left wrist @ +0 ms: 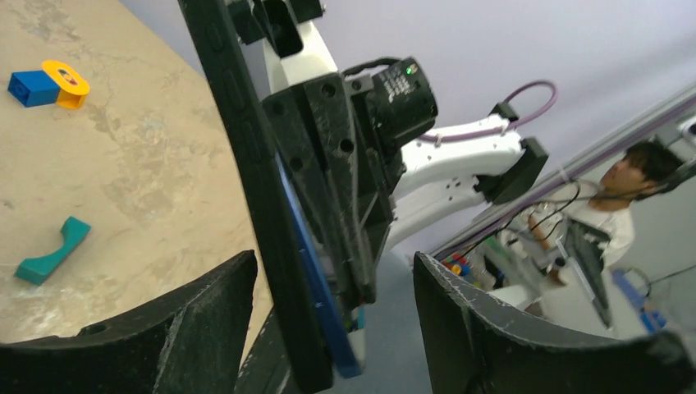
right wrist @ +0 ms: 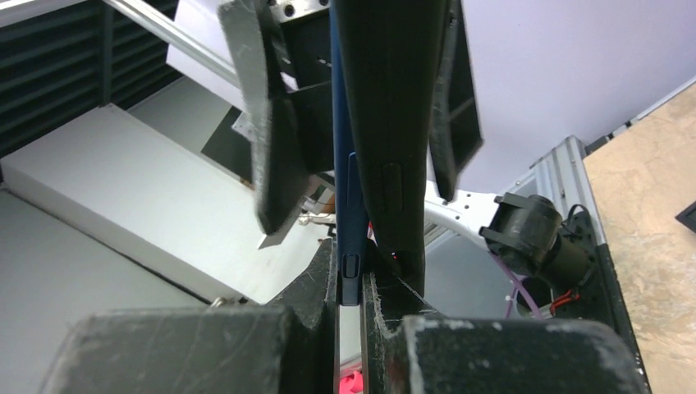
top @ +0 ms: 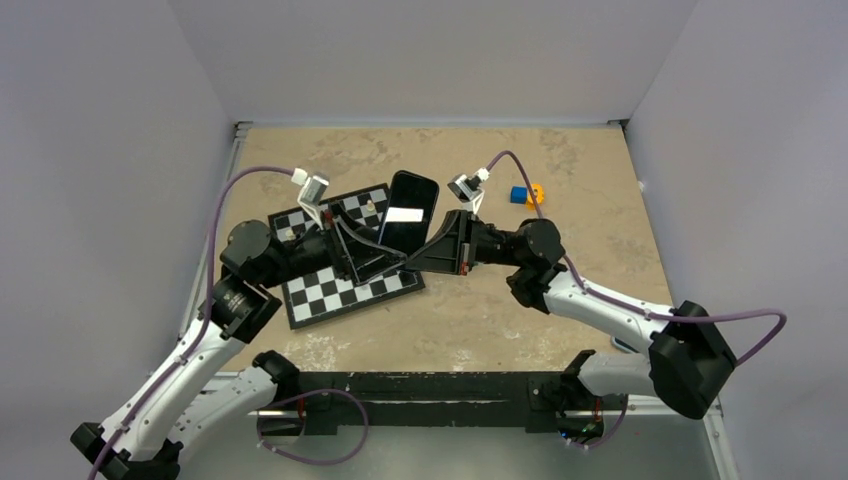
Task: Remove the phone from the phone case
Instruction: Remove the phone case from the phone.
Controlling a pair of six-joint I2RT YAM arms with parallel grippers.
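Observation:
The phone [right wrist: 348, 205] shows as a dark-blue edge, with the black phone case [right wrist: 386, 123] lying against one side of it and spreading away at the near end. My right gripper [right wrist: 351, 283] is shut on the phone's edge. In the left wrist view the case [left wrist: 263, 205] and the blue phone edge [left wrist: 316, 271] stand between the wide-apart fingers of my left gripper [left wrist: 332, 263], which is open. In the top view both grippers, left [top: 392, 262] and right [top: 418, 258], meet under the raised black slab [top: 408, 210], held above the table.
A black-and-white checkerboard [top: 330, 290] lies under the left arm. A blue block and an orange ring [top: 527, 195] sit at the back right of the tan table. A teal piece [left wrist: 51, 250] lies on the table in the left wrist view.

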